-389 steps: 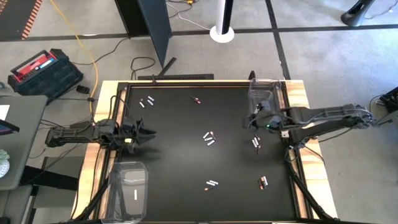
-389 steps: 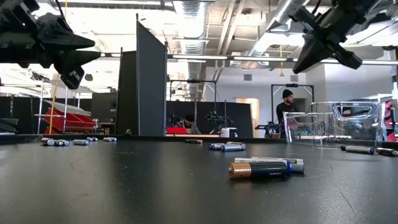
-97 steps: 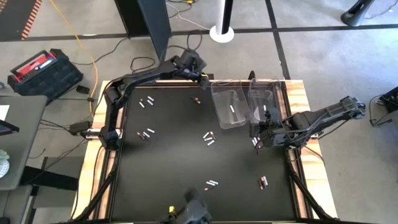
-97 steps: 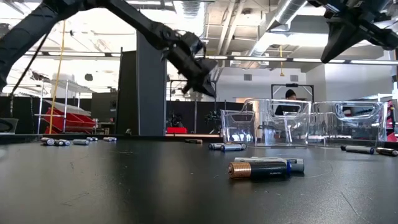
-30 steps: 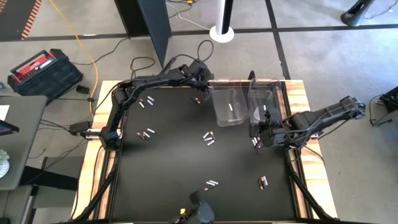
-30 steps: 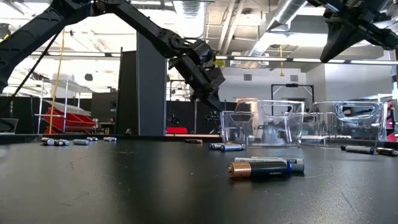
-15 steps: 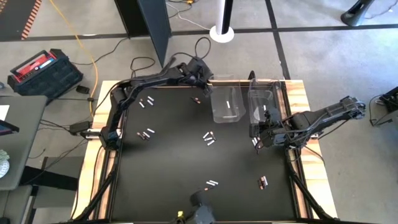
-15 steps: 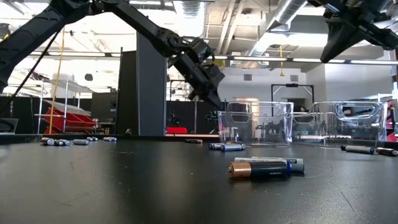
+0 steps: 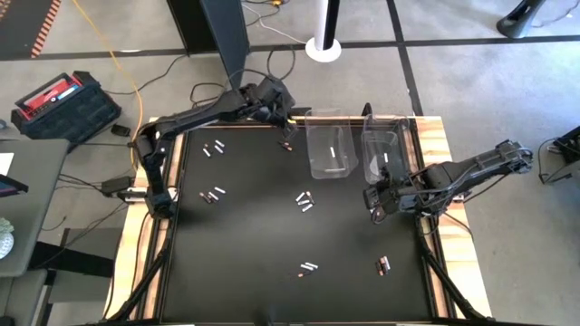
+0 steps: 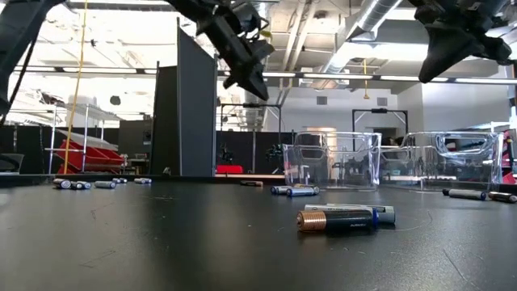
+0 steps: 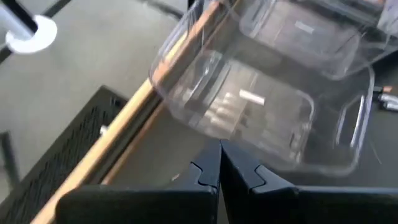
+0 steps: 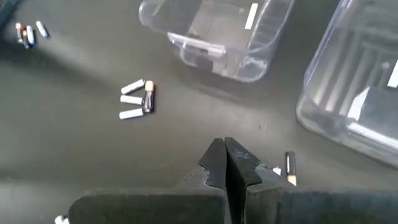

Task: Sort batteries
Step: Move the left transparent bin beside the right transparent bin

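Bins [image 9: 332, 150] side by side, no batteries inside, both end effectors pressed together

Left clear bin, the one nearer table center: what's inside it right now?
Only a white label lies on the floor of the left clear bin; the left wrist view shows it too. Glare on the walls may hide anything more. The right clear bin beside it has just another white label.

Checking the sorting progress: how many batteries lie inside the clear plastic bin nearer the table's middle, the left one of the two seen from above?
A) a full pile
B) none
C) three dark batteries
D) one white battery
B: the high view shows only a flat white label in that clear plastic bin, and the left wrist view shows the same lone white label there.
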Robot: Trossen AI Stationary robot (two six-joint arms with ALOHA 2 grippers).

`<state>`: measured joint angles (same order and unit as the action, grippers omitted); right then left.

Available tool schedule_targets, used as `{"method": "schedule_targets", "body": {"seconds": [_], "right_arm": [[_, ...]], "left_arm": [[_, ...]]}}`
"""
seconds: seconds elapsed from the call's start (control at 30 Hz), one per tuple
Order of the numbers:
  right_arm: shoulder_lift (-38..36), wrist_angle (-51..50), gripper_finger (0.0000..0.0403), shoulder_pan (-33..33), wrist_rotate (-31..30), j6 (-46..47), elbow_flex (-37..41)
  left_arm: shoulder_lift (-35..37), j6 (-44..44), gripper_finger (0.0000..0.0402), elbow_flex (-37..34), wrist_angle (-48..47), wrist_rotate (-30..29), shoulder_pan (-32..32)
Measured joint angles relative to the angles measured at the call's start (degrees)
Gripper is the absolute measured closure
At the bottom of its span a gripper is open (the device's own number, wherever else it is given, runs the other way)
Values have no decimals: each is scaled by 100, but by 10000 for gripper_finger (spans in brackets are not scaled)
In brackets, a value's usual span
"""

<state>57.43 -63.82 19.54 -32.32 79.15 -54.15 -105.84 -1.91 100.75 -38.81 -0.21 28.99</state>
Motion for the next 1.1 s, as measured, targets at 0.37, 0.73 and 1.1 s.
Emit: {"method": "schedule_targets", "body": {"seconds": [0.37, 0.73, 1.1], "right_arm": [[0, 27, 390, 936, 228, 518, 2], [11, -881, 390, 1930, 400, 1622, 2], [-48, -1691, 401, -15, 1938, 29, 7]], "left_arm": [[1188, -1492, 402, -1979, 342, -622, -834], [3039, -3603, 402, -4463, 1435, -1201, -2137], [3160, -4250, 401, -4774, 1583, -1532, -2826]]}}
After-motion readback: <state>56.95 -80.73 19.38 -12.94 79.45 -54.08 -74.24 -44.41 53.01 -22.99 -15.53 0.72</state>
